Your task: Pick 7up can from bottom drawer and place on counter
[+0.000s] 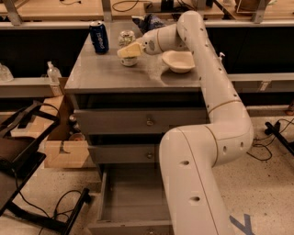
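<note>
- The bottom drawer [131, 202] stands pulled out at 6 o'clock in the view. Its plain grey inside is in sight, and the arm's thick lower link [193, 183] covers its right part.
- Above it, the middle drawer [121, 153] and the top drawer [133, 121] are pushed in, each with a small knob.
- At 9 o'clock from the cabinet, on the floor, sits a cardboard box [64, 153], with a black frame [23, 151] further left.
- The counter [101, 73] tops the cabinet, and the arm rises along its right side and bends over it.
- The 7up can [127, 37] stands upright on the counter around 9 o'clock from the counter's middle.
- The gripper [129, 49] reaches the can from 3 o'clock and lies across its middle, so only the silver top and the base show. Whether it is clamped on the can or loose around it, I cannot tell.
- A white bowl [180, 61] sits on the counter at 3 o'clock from the can, under the arm's wrist.
- A dark blue can [98, 36] stands upright at 9 o'clock from the 7up can, near but apart.
- A dark bag [149, 22] lies at the counter's back edge, with tan wooden benches [50, 9] beyond.
</note>
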Robot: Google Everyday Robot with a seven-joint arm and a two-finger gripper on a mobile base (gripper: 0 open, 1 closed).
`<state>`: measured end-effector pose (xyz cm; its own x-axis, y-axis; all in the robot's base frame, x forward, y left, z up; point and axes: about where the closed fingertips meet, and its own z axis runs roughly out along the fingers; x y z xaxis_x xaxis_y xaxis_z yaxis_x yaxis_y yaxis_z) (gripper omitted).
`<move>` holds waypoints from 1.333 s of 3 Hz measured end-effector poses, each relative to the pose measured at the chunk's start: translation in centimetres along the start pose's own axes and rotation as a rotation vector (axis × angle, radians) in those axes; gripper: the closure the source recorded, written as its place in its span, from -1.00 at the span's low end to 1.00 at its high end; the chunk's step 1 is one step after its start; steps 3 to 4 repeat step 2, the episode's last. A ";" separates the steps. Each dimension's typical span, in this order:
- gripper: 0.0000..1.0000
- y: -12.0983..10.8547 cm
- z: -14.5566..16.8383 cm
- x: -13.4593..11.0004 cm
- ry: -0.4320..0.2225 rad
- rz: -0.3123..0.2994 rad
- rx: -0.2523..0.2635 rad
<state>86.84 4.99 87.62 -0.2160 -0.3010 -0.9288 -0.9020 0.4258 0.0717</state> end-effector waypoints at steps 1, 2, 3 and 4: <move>-1.00 0.1 0.2 0.0 0.001 0.001 -0.002; -1.00 0.1 0.2 0.0 0.001 0.001 -0.002; -1.00 0.1 0.2 0.0 0.001 0.001 -0.002; -1.00 0.1 0.2 0.0 0.001 0.001 -0.002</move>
